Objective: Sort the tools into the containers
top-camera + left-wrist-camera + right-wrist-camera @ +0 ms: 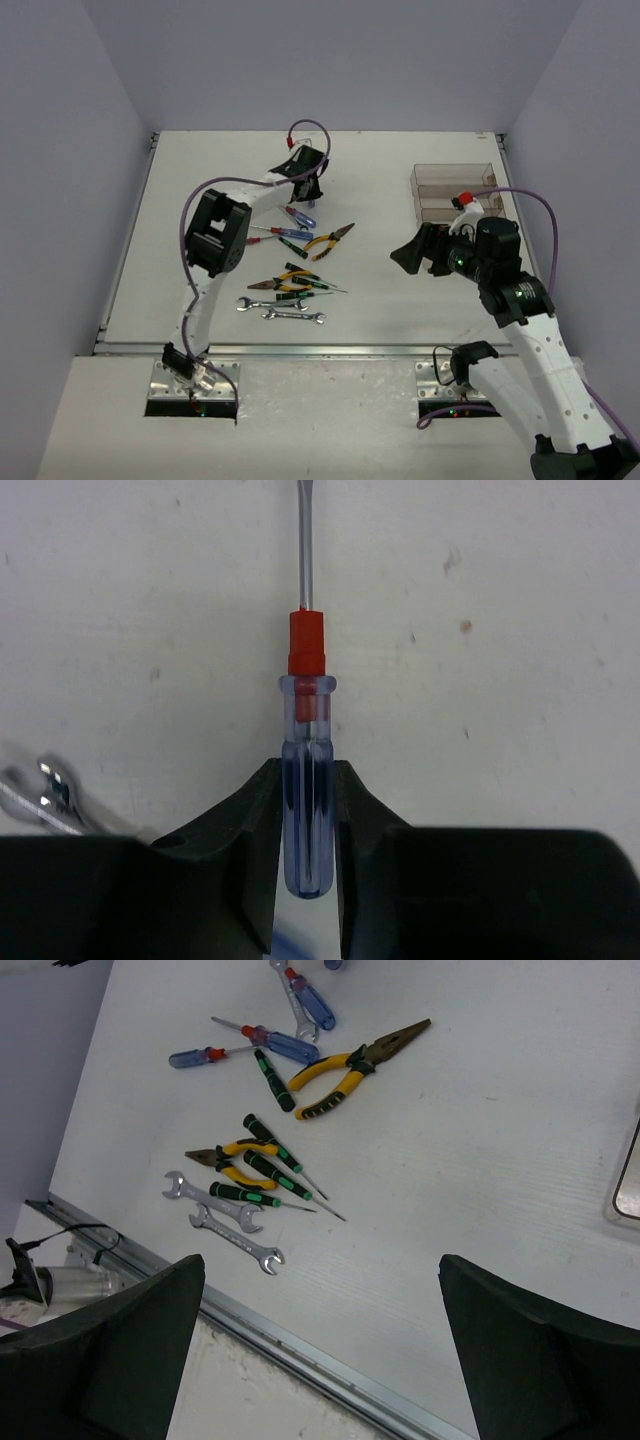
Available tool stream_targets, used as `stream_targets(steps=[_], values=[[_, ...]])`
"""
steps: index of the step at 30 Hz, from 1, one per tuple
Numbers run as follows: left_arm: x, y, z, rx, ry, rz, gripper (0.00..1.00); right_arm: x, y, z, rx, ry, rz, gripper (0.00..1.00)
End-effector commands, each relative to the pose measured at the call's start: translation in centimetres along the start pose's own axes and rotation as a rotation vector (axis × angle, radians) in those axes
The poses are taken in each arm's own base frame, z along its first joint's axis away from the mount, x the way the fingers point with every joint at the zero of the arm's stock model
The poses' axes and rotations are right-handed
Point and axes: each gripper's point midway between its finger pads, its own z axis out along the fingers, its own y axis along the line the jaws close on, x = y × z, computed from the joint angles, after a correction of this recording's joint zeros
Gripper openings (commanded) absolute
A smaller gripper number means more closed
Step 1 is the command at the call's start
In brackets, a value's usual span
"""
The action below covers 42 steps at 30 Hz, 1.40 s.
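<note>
Screwdriver, blue-handled, sits clamped in your left claw, well left of the bins; your right claw gapes empty, near those bins.

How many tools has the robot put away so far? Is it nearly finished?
It has barely started. Done: nothing that I can see; the bins look empty, though part of them is hidden. In hand: the left claw is shut on a blue-and-red screwdriver. The right claw is open and holds nothing. Left: the pliers, wrenches, thin green screwdrivers and other blue screwdrivers lie on the table.
</note>
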Motion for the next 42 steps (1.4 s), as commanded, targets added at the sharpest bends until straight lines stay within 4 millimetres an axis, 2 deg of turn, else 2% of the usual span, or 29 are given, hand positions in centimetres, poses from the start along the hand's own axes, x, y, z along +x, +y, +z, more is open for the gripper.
stream_targets(steps=[1,4,5,6,7,8,10,12,15,16,19,22,23,25,27,30,32,33,34,36,37,38,39,40,41,42], values=[[-9.7,-9.0,-15.7,0.611,-0.335,0.003,0.0,-2.9,1.5,-0.2,-0.056,-0.128,0.029,0.99],[-5.1,-10.3,-20.9,0.865,-0.292,0.081,0.0,-3.6,2.2,0.0,-0.096,-0.155,0.06,0.99],[-5.7,-10.5,-22.4,0.896,-0.317,0.078,0.0,-3.7,2.4,0.2,-0.107,-0.157,0.076,0.99],[-4.8,-10.8,-24.0,0.965,-0.32,0.088,0.0,-3.8,2.8,0.5,-0.131,-0.161,0.091,0.98],[-2.1,-10.9,-25.5,1.049,-0.273,0.105,0.0,-4.1,3.4,0.9,-0.177,-0.172,0.106,0.98],[-0.5,-10.9,-26.5,1.099,-0.244,0.114,0.0,-4.3,3.9,1.2,-0.215,-0.179,0.113,0.98],[0.7,-11.2,-28.5,1.165,-0.234,0.126,0.0,-4.8,4.9,2.0,-0.286,-0.172,0.133,0.97],[3.0,-11.9,-30.3,1.231,-0.213,0.16,0.0,-5.5,6.6,2.2,-0.394,-0.172,0.112,0.96],[4.4,-12.5,-32.9,1.313,-0.221,0.208,0.0,-6.3,6.8,3.3,-0.428,-0.182,0.14,0.94],[4.9,-12.8,-33.8,1.333,-0.218,0.218,0.0,-6.4,6.9,3.5,-0.435,-0.176,0.152,0.91],[6.0,-13.2,-34.6,1.359,-0.205,0.227,0.0,-6.2,6.8,4.7,-0.442,-0.158,0.167,0.84],[6.4,-13.3,-34.4,1.34,-0.205,0.211,0.0,-5.8,6.2,5.7,-0.407,-0.152,0.181,0.78],[7.1,-13.1,-34.3,1.347,-0.193,0.198,0.0,-5.4,5.6,6.2,-0.383,-0.142,0.195,0.75],[7.7,-13.2,-34.4,1.362,-0.188,0.18,0.0,-4.9,5.2,6.7,-0.366,-0.135,0.21,0.65],[8.3,-13.6,-34.3,1.366,-0.172,0.173,0.0,-4.4,5.2,6.9,-0.382,-0.125,0.219,0.45],[8.6,-14.4,-34.7,1.39,-0.159,0.18,0.0,-4.2,5.7,6.9,-0.414,-0.11,0.235,0.22],[8.4,-14.8,-34.9,1.395,-0.161,0.18,0.05,-4.3,5.6,7.2,-0.405,-0.108,0.241,0.06],[8.3,-14.9,-35.0,1.39,-0.164,0.177,0.08,-4.4,5.5,7.3,-0.398,-0.109,0.245,0.0],[8.0,-14.9,-34.8,1.374,-0.171,0.171,0.12,-4.5,5.3,7.4,-0.385,-0.112,0.249,0.0],[7.3,-14.6,-34.3,1.313,-0.193,0.153,0.28,-4.7,4.6,7.7,-0.34,-0.119,0.266,0.0],[6.5,-14.3,-34.2,1.274,-0.213,0.139,0.76,-5.1,4.2,7.9,-0.311,-0.131,0.274,0.0],[6.2,-14.0,-32.9,1.201,-0.21,0.113,0.76,-5.1,3.3,8.1,-0.268,-0.143,0.289,0.0],[5.3,-13.4,-32.3,1.119,-0.216,0.076,1.0,-4.8,1.5,8.3,-0.158,-0.118,0.328,0.0],[5.7,-10.9,-28.8,0.874,-0.148,-0.001,1.0,-5.6,-1.3,8.4,-0.011,-0.152,0.372,0.0],[6.3,-7.3,-26.1,0.625,-0.102,-0.049,1.0,-6.2,-4.2,8.0,0.135,-0.183,0.411,0.0],[6.0,-5.2,-25.1,0.493,-0.114,-0.094,1.0,-7.1,-6.8,7.5,0.223,-0.228,0.476,0.0]])
